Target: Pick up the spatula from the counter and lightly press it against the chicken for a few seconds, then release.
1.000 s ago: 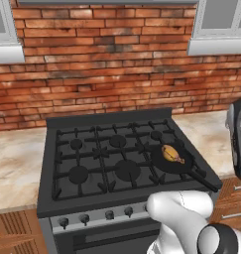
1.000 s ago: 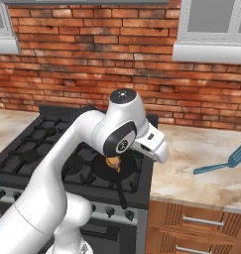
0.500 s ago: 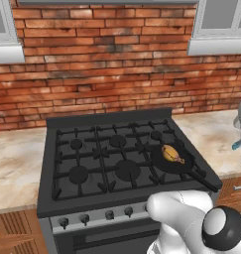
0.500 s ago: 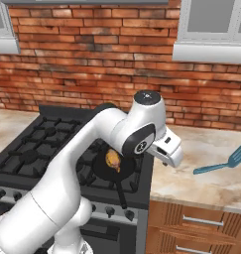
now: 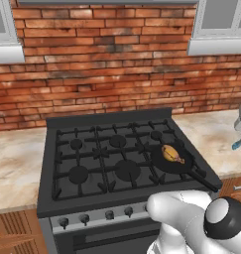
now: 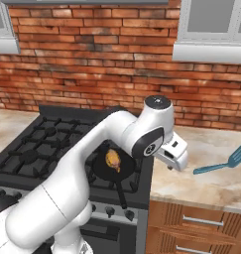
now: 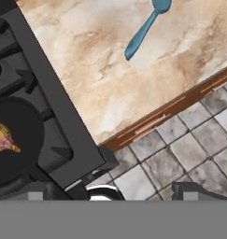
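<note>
Spatula (image 6: 220, 166) flat on bench (image 6: 206, 184), well right of stove (image 6: 42, 144), untouched. Chicken (image 6: 112, 159) in pan (image 6: 98, 170) on stove's front right burner. End effector (image 7: 116, 190) spread wide, holding nothing, above bench just right of stove.

The spatula (image 7: 143, 31) is rendered in teal blue, the chicken (image 5: 172, 154) in golden brown, and the pan (image 5: 187, 166) and stove (image 5: 92, 149) in black. The tabletop (image 6: 211, 186) is marbled in beige and tan. The wall (image 5: 117, 64) is patterned in red-brown brick with pale mortar, and the floor (image 7: 194, 154) is tiled in mottled grey.
</note>
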